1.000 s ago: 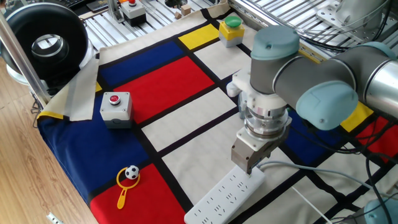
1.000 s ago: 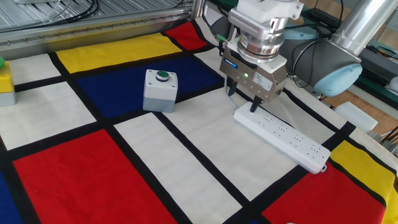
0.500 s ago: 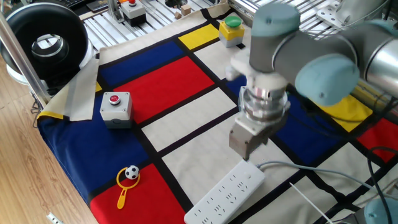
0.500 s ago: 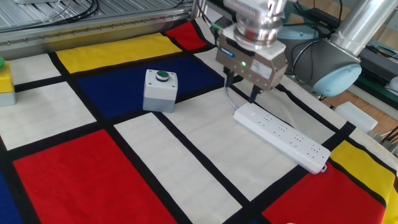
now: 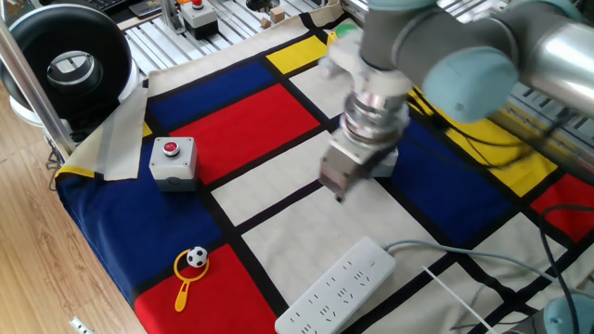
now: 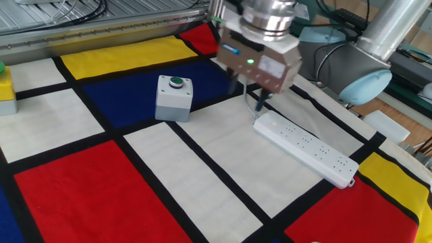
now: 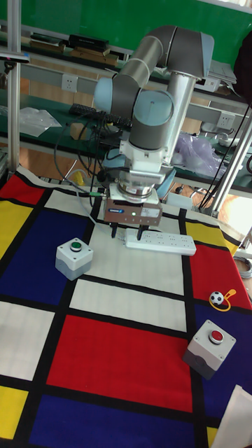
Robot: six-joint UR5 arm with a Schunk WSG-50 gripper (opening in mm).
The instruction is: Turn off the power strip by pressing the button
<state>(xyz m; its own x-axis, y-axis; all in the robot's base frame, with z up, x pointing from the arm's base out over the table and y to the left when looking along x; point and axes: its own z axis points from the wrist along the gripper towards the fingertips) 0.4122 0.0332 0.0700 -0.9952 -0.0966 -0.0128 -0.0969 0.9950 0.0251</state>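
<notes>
The power strip lies flat on a white panel of the checked cloth. Its white cable leaves from the end nearest the arm. The button is the same white as the strip's body, and I cannot make it out at this size. My gripper hangs above the cloth, just beyond that cable end and clear of the strip. In the tall fixed view a gap shows between its two dark fingers, so it is open, with nothing held.
A grey box with a green button stands left of the gripper. A grey box with a red button and a small football toy sit near the table's edge. A yellow box stands far left.
The gripper was down on the strip's cable end. It has since risen and swung away from the strip, toward the green-button box. The strip has stayed in place.
</notes>
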